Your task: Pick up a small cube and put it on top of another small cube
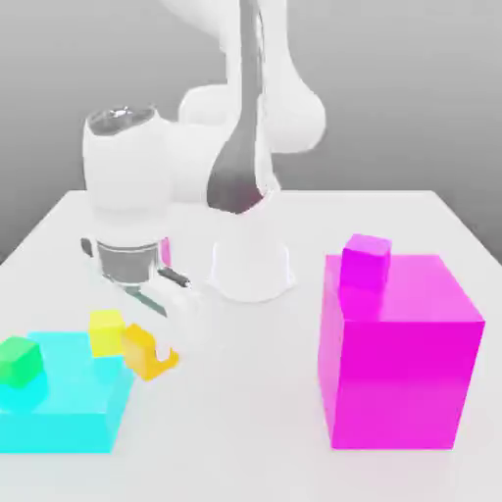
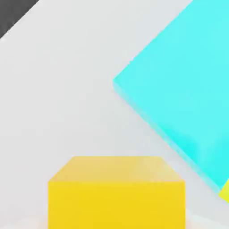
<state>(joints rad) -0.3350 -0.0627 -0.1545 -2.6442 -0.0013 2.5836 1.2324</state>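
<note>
1. Amber small cube (image 1: 147,355) sits clamped in the end effector (image 1: 165,338), jaws drawn in narrow on its sides; in the exterior view it hangs tilted, just beside the cyan block (image 1: 69,407) on that view's left; in the hand view its flat yellow face (image 2: 116,197) sits right under the camera.
2. Pick looks done, by my read; the cube appears just clear of the table (image 1: 245,392), though contact is hard to rule out.
3. Placing is all to come; candidates are in sight: a lemon-yellow small cube (image 1: 105,328) on top of the cyan block at its far edge, a green small cube (image 1: 20,361) on top of the cyan block, and a magenta small cube (image 1: 366,261) on the big magenta block (image 1: 402,358); which one is the target I cannot tell.
4. Surface: a plain white table, smooth and matte; the arm's white base (image 1: 252,270) stands at the middle back.
5. Room: a bare grey backdrop behind; in the hand view a dark corner (image 2: 13,13) shows beyond the table edge.
</note>
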